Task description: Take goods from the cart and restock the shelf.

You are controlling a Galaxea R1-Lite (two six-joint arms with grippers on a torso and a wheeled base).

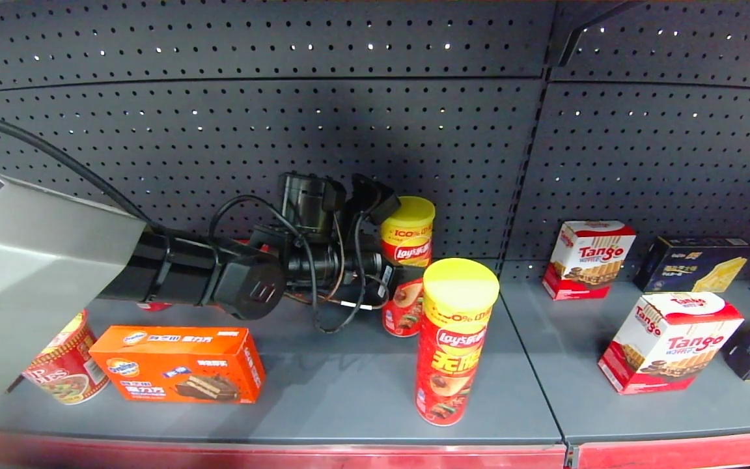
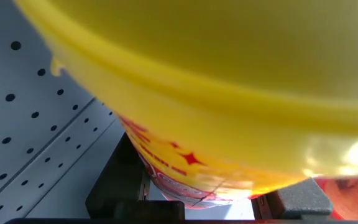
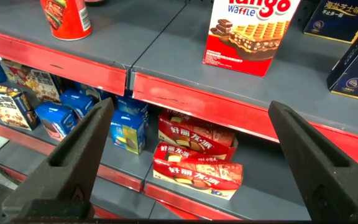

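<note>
Head view showed the left arm stretched across the shelf (image 1: 349, 384), its left end effector (image 1: 398, 277) closed around the middle of the rear chip can (image 1: 407, 228). That can stood upright near the pegboard back wall (image 1: 349, 130). The left wrist view looked at the can's yellow lid from close up, with dark fingers (image 2: 120, 183) on either side of the body. I could not tell for certain whether the can's base was touching the shelf.

A second can, the front chip can (image 1: 456, 339), stood just ahead of the held one and closer to the shelf's front edge. An orange box (image 1: 180, 361) lay flat under the arm's near side, and a red-and-white wafer box (image 1: 668, 342) sat well apart to the right. The right end effector (image 3: 191, 106) hung spread wide and empty below the shelf's red lip.

The placing looked nearly done, and the risk lay in the release and the pull-back. If the fingers let go while the base sat off the shelf or tilted, the tall can could rock and fall. A careless withdrawal could also brush the front chip can with the wrist or the loose cable loop (image 1: 336, 319) and knock it off the edge.
</note>
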